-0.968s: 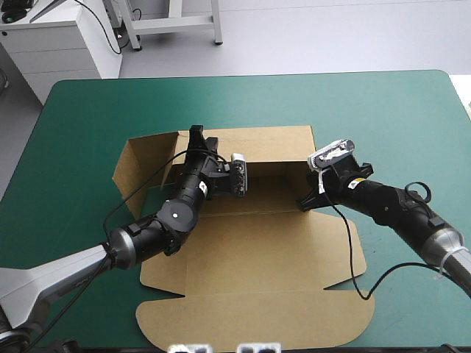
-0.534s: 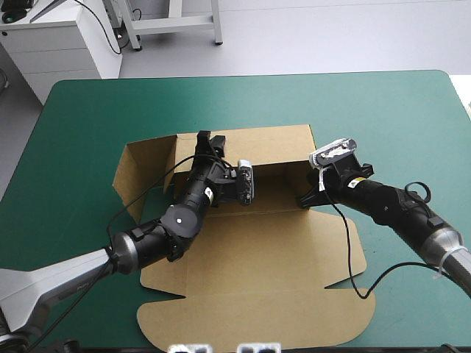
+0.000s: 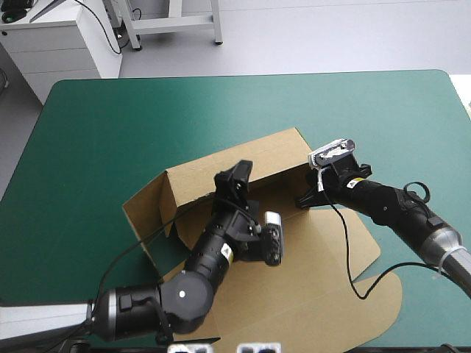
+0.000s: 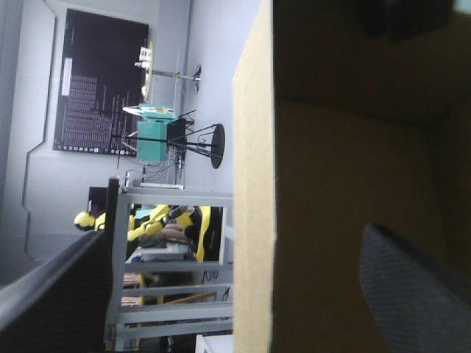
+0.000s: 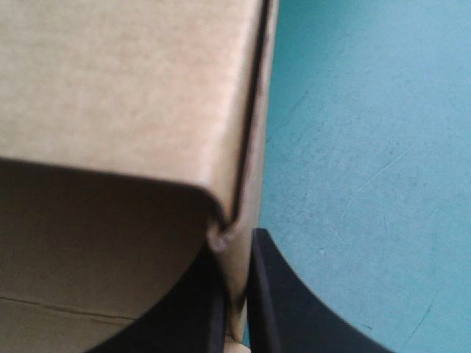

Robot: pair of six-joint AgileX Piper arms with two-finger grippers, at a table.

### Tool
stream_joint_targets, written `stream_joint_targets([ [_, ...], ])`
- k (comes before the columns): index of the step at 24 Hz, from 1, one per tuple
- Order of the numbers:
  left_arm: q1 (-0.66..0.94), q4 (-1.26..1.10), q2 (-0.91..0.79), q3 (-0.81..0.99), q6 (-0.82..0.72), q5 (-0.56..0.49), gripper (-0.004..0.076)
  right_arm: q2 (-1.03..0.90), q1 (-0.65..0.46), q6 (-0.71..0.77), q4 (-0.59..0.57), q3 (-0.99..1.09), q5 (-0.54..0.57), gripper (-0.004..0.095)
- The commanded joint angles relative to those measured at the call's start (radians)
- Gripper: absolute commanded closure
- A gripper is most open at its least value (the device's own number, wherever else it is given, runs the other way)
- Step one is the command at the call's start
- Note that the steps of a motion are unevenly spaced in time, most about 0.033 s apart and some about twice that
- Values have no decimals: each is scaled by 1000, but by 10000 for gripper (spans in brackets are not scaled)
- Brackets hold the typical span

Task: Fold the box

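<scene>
The brown box (image 3: 243, 158) lies skewed on the teal-green cover, its back wall raised, a side flap (image 3: 143, 209) standing at its left end and the lid (image 3: 331, 294) flat toward the front. My left gripper (image 3: 235, 175) is open, and in the left wrist view its fingers (image 4: 412, 287) stand on either side of the back wall's top edge (image 4: 254, 184). My right gripper (image 3: 304, 198) is shut on the box at the right end, where the wall's corner (image 5: 232, 220) sits between the fingers.
The lid's front left corner reaches the table's front edge (image 3: 412, 346). Teal-green cover (image 3: 221, 103) stretches broad beyond the back wall and to the far right. The left arm (image 3: 184, 294) is held high over the box floor.
The box has swung round, its left end toward the front and the lid to the right. My left gripper has opened and drawn back toward the front. The right gripper has kept its grip.
</scene>
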Motion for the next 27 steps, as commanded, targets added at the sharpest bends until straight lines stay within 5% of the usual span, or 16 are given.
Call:
stream_joint_targets([
  [1, -155, -27, -56, -24, 64, 96, 148, -24, 3, 9, 15, -25, -71, 926],
  [3, -170, -29, -60, -36, 86, 74, 303, -24, 3, 9, 15, -25, -73, 926],
  [6, -121, -103, -62, -116, 146, -13, 680, -24, 3, 11, 15, -25, -75, 926],
  [7, -72, -207, -62, -179, 236, -79, 725, -24, 3, 11, 15, -25, -75, 926],
  [10, 56, -609, -58, -367, 508, -109, 706, -24, 3, 20, 15, -25, -75, 926],
  [14, 277, -1189, -36, -692, 818, 150, 707, -24, 1, 20, 15, -27, -79, 926],
  [20, 552, -1472, -36, -855, 880, 265, 707, -24, 1, 20, 15, -27, -79, 926],
  [27, 970, -1654, -36, -869, 878, 277, 707, -26, 1, 20, 15, -27, -77, 926],
])
